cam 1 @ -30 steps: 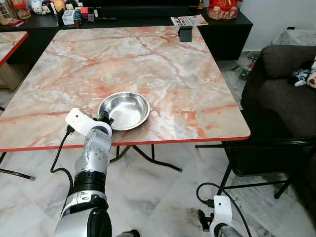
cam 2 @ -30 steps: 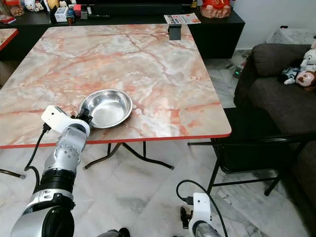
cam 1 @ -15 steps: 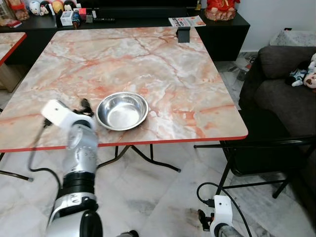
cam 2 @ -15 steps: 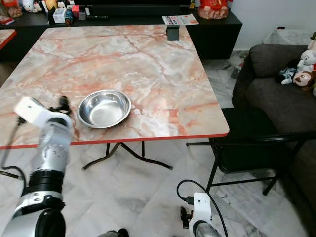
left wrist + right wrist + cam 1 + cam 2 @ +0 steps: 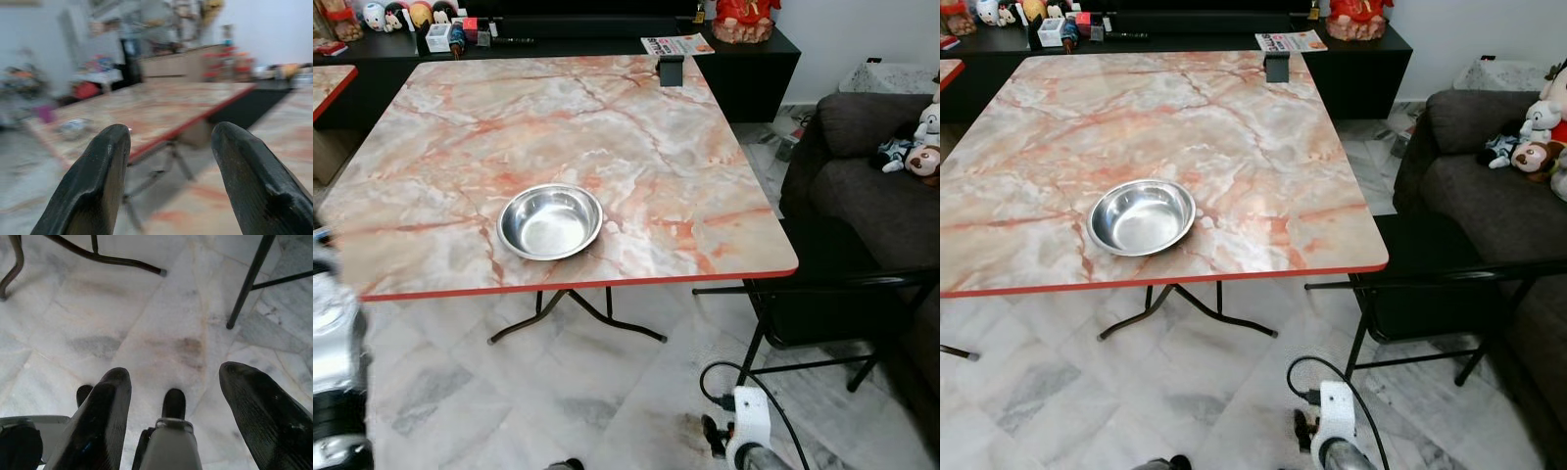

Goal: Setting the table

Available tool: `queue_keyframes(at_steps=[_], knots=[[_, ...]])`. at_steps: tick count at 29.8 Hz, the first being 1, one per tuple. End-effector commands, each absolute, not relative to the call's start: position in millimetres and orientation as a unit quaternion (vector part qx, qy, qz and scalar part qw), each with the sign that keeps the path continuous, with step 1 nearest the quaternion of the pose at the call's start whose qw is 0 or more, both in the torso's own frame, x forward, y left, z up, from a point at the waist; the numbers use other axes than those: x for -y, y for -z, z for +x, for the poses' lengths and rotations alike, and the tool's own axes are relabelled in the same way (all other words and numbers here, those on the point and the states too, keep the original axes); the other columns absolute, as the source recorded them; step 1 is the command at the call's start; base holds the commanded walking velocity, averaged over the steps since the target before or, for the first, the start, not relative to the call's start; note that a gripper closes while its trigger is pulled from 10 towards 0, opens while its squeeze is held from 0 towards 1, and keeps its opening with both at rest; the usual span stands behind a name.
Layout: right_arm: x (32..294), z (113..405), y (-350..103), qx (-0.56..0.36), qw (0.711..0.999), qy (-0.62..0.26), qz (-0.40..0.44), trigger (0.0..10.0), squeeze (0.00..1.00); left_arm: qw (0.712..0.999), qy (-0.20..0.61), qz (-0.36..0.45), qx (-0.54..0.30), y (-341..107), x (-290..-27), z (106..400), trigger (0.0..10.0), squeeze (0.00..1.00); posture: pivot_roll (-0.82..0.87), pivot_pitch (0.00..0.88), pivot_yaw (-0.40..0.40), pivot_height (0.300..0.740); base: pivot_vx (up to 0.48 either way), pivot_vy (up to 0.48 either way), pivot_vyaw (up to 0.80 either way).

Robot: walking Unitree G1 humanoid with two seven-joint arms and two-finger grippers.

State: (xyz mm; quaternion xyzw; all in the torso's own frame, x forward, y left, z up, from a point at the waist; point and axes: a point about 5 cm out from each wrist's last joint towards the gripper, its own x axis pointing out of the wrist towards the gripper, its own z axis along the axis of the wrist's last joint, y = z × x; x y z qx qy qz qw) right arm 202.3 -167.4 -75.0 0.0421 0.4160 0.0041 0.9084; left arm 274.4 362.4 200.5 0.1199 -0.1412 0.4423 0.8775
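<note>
Standing by the marble-patterned table [image 5: 636, 127], I noted one steel bowl [image 5: 550, 221] resting on it, near the front edge and toward seven o'clock from the table's centre, upright and empty. Nothing touched it. A small dark block [image 5: 671, 70] stood at the far edge, about one o'clock from the bowl, well apart. A dark sofa [image 5: 871, 186] with soft toys sat off at three o'clock, a black folding chair [image 5: 822, 304] between it and the table.

Left gripper [image 5: 168, 181]: fingers spread wide, holding nothing, aimed across open floor with a second table and a shiny item on it blurred in the distance; its arm showed at the head view's lower left corner, clear of the table. Right gripper [image 5: 171, 411]: also spread and empty, hanging idle, pointed at the tiled floor.

Judgement: the bowl looked placed, so that step seemed finished. Next move would likely call for fetching another piece of tableware from elsewhere, since none lay within reach.
</note>
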Motion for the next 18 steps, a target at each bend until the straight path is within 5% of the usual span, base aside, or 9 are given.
queue_keyframes(at_steps=[1, 5, 8, 18], knots=[[167.1, 198.4, 77.2, -0.422, 0.906, -0.002, 0.045, 10.0, 0.0, 0.862, -0.466, 0.16, 0.12, -192.4, -374.7, 264.2, 10.0, 0.0, 0.12, 0.125, -0.021, 0.74, 0.0, 0.0, 0.0], [166.4, 197.3, 77.8, -0.424, 0.905, -0.005, 0.043, 10.0, 0.0, 0.853, -0.473, 0.197, 0.095, -183.6, -380.8, 258.3, 10.0, 0.0, 0.12, 0.125, -0.021, 0.74, 0.0, 0.0, 0.0], [165.3, 197.5, 77.7, -0.422, 0.905, -0.002, 0.047, 10.0, 0.0, 0.822, -0.512, 0.211, -0.131, -91.5, -397.8, 220.5, 10.0, 0.0, 0.1, 0.124, -0.01, 0.74, 0.0, 0.0, 0.0], [167.3, 194.7, 79.1, -0.425, 0.904, 0.005, 0.048, 10.0, 0.0, 0.818, -0.433, 0.139, -0.353, 2.4, -367.8, 179.8, 10.0, 0.0, 0.09, 0.112, -0.003, 0.74, 0.0, 0.0, 0.0]])
